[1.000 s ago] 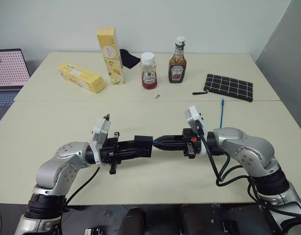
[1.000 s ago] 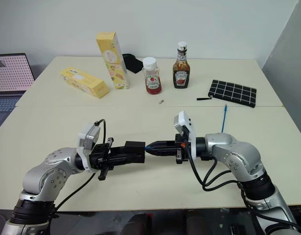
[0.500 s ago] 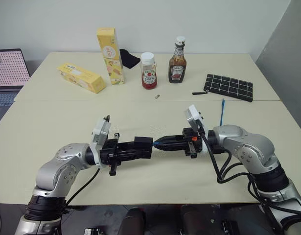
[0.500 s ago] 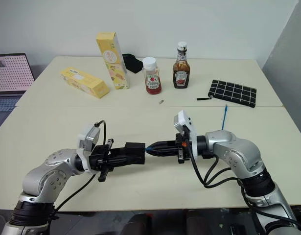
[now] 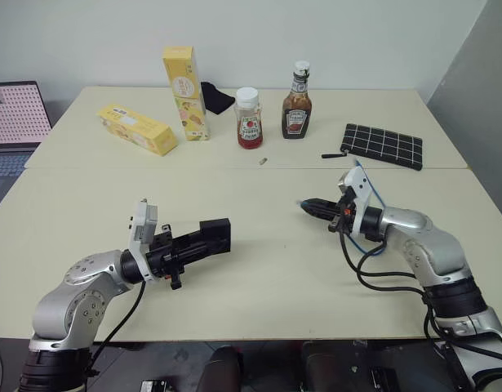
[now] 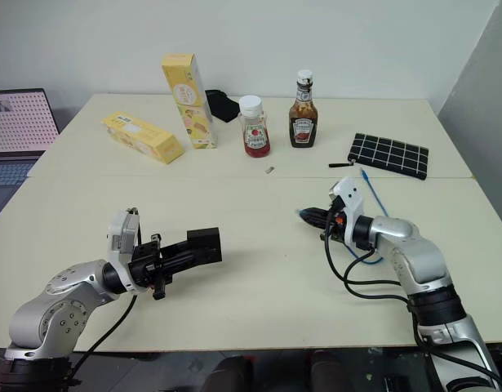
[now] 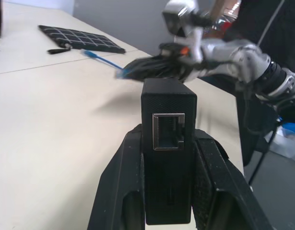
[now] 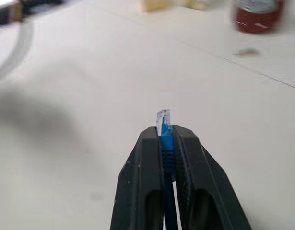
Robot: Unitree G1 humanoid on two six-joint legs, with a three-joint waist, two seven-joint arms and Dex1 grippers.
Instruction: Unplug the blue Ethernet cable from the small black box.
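The small black box (image 5: pixel 218 233) is clamped between the fingers of my left gripper (image 5: pixel 197 244), which is shut on it well above the table at the front left. Its port (image 7: pixel 168 130) faces the right arm and has nothing in it. My right gripper (image 5: pixel 305 205) is a wide gap to the right of the box, shut on the end of the blue Ethernet cable (image 5: pixel 372 194). The clear plug (image 8: pixel 163 116) sticks out past the fingertips. The rest of the cable loops back under the right wrist.
At the back stand two yellow boxes (image 5: pixel 137 129), a red jar (image 5: pixel 248 119) and a brown sauce bottle (image 5: pixel 296 103). A black pouch with white grid lines (image 5: pixel 381 145) lies at the back right. A laptop (image 5: pixel 15 122) sits at the far left.
The plug has come out of the box. My right gripper has swung away to the right and farther back with the cable, and my left gripper has drawn the box to the left.
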